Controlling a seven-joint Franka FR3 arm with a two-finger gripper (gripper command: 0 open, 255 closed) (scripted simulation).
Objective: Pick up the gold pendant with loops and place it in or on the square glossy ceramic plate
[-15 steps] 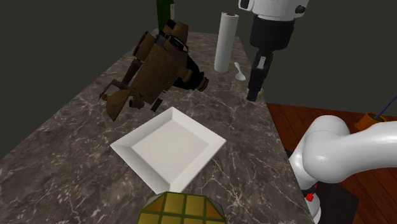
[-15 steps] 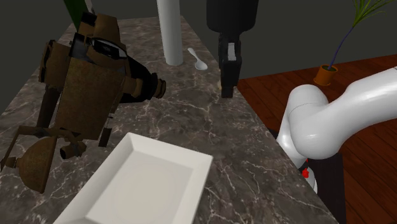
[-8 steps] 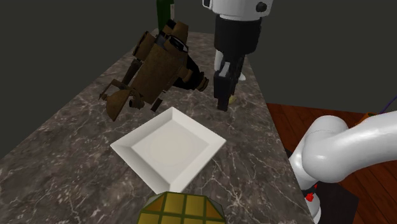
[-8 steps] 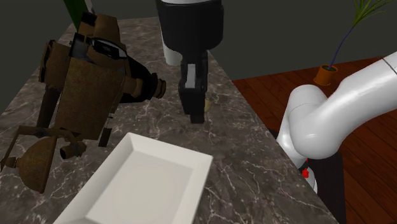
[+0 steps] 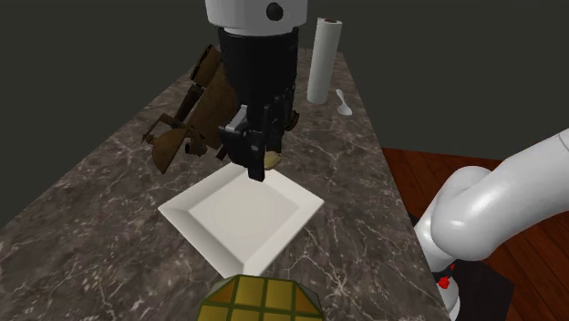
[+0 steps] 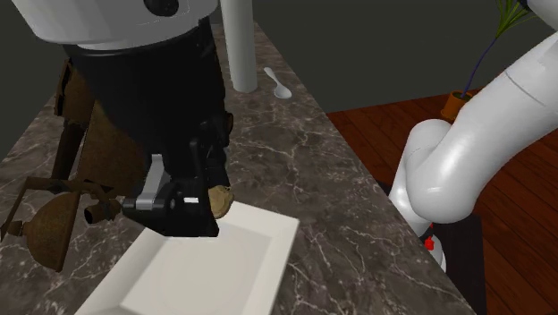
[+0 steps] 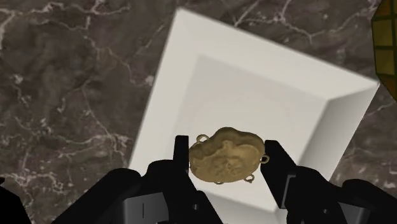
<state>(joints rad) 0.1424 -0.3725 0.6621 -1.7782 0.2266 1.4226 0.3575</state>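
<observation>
The arm has swung in from the far end of the counter, where half a second ago it hung well beyond the plate and nearer the white roll and the spoon. Now the gripper hangs over the plate's far corner, and it has brought the pendant with it. In the wrist view I see the two black fingers pinching the gold pendant from either side. Its small loops stick out around the edge, and the white floor of the plate lies directly beneath it. From the second exterior view the pendant sits just above the plate's far rim, and I can't say for sure how much air is left under it.

To my mind the pick and the carry are done and only the set-down remains. I would ease a little further in toward the plate's middle, since the pendant is closer to one rim than to the centre, then lower and let go. The brown model beyond the plate is close to the arm, so I would keep the descent straight. The checked yellow-green thing on the plate's near side is well out of the way.
</observation>
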